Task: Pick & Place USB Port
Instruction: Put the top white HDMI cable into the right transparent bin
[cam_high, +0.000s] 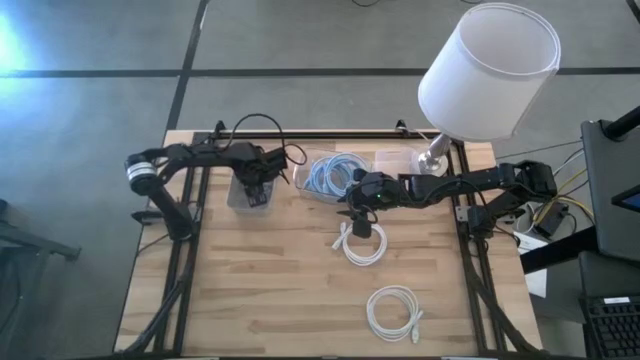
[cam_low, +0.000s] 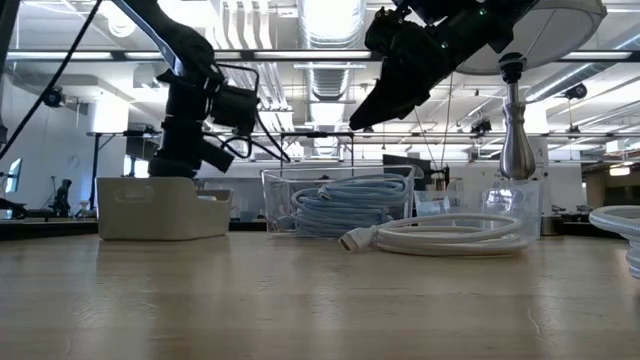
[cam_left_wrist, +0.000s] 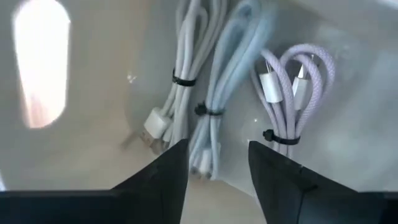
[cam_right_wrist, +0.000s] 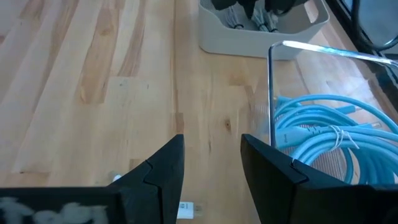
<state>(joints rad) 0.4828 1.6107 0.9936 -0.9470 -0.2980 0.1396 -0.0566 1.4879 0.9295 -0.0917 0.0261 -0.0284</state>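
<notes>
Grey bin (cam_high: 243, 196) hides left gripper (cam_high: 258, 190); both grippers' jaws parted, empty.

Pale grey bin (cam_high: 247, 195) at the left, and inside it white cables (cam_left_wrist: 177, 93), a pale blue one (cam_left_wrist: 227, 68) and a lilac braided one (cam_left_wrist: 298, 81), each cinched with a black tie. Clear box (cam_high: 335, 175) holds light blue cable (cam_right_wrist: 329, 134). Two white coils (cam_high: 362, 245) lie on the light wood table (cam_high: 270, 280), streaked with darker grain. White lampshade (cam_high: 490, 70), silver lamp base (cam_low: 517, 145), dark arms.
</notes>
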